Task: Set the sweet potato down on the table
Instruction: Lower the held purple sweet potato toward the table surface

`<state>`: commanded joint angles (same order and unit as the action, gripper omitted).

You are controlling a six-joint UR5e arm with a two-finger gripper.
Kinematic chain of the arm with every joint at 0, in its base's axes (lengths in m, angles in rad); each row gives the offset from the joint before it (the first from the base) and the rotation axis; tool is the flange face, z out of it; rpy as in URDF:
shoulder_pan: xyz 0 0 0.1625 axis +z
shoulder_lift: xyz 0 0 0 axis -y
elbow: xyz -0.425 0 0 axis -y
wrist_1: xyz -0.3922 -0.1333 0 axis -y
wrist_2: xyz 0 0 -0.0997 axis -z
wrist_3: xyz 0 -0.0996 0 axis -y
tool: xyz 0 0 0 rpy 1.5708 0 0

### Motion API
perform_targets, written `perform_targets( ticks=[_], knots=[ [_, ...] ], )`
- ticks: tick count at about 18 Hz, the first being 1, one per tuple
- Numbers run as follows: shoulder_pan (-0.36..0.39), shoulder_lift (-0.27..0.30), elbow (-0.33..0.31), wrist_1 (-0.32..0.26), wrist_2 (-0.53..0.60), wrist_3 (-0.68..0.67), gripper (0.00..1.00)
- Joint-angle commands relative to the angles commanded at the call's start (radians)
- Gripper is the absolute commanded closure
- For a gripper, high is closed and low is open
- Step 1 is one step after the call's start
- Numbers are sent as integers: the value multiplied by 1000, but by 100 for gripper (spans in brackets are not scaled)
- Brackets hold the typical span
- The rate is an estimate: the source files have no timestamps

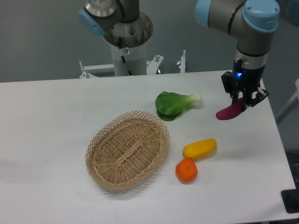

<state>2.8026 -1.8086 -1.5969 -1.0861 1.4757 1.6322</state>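
The sweet potato (229, 112) is a slim magenta-purple tuber at the right side of the white table (46, 140). My gripper (242, 101) is shut on its upper right end. The tuber tilts down to the left. Its lower end is clearly above the tabletop. The arm comes down from the top right.
An oval wicker basket (127, 149) lies mid-table. A green leafy vegetable (175, 104) lies left of the gripper. A yellow oblong fruit (200, 148) and a round orange (186, 171) lie in front. The table's right edge is close to the gripper.
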Motion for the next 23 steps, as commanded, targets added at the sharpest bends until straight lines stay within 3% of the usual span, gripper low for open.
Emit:
perform_targets(
  ticks=[12, 14, 19, 23],
  knots=[
    [-12, 2, -67, 17, 0, -21, 76],
    [-14, 0, -92, 52, 2, -23, 76],
    [-15, -5, -192, 239, 3, -106, 76],
    [-20, -38, -196, 268, 6, -86, 76]
  ],
)
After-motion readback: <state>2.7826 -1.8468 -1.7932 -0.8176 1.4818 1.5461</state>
